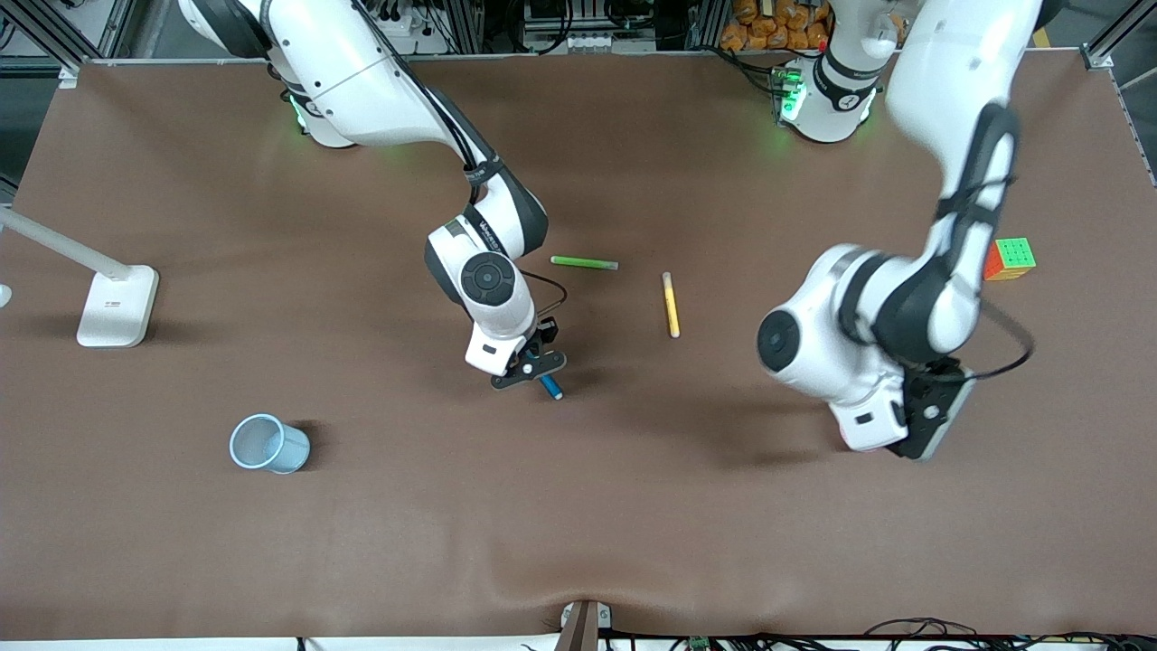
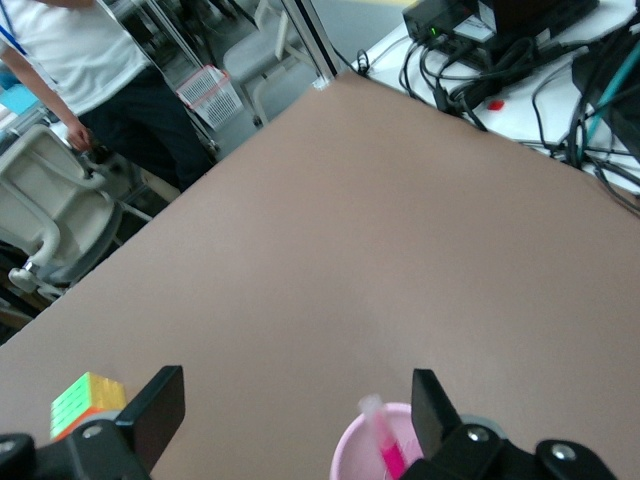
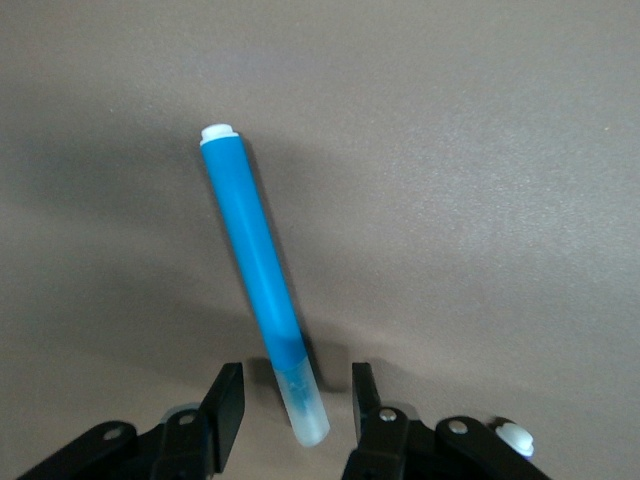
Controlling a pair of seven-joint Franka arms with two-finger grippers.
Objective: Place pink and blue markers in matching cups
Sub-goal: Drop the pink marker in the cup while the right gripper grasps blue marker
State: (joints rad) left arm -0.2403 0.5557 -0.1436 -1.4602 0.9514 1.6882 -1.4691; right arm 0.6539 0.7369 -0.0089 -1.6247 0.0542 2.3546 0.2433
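The blue marker [image 3: 255, 275] lies flat on the brown table, and its tip shows in the front view [image 1: 550, 388]. My right gripper [image 3: 297, 390] is open and low over the marker, one finger on each side of its clear cap end without touching it; in the front view it is near the table's middle [image 1: 533, 366]. The pale blue cup [image 1: 268, 444] stands upright toward the right arm's end, nearer the front camera. My left gripper [image 2: 295, 395] is open high above the pink cup [image 2: 350, 462], which holds the pink marker [image 2: 388, 452]. In the front view the left arm hides that cup.
A green pen [image 1: 584, 263] and a yellow pen [image 1: 671, 305] lie farther from the front camera than the blue marker. A colour cube [image 1: 1011, 258] sits toward the left arm's end and shows in the left wrist view [image 2: 85, 402]. A white stand base [image 1: 116, 306] sits at the right arm's end.
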